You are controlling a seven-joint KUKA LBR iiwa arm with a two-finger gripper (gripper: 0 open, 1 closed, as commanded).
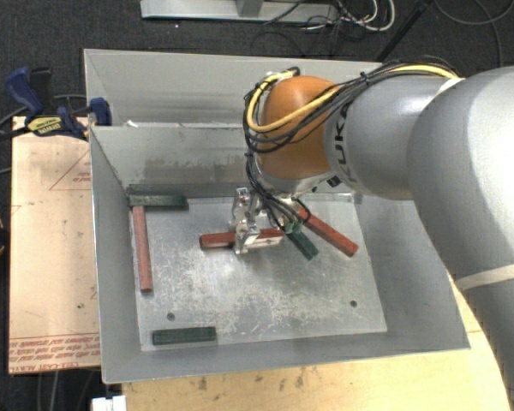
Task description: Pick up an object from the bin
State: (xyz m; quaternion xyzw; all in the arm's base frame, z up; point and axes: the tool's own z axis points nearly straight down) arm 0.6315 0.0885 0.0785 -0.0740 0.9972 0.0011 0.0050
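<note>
Bright, even light from above — soft, faint shadows

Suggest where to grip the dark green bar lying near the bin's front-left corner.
Take the dark green bar at mid-length, straight down from above, closing across its narrow width. It lies flat on the bin floor, long axis left-right in the view, with bare floor along both long sides, so a top-down pinch should probably fit.

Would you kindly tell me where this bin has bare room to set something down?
Widest bare floor: below the end effector, right of the lower green bar. Smaller: between the long red bar and short red bar. Crowded: round the end effector, slanted red bar and slanted green bar.
</note>
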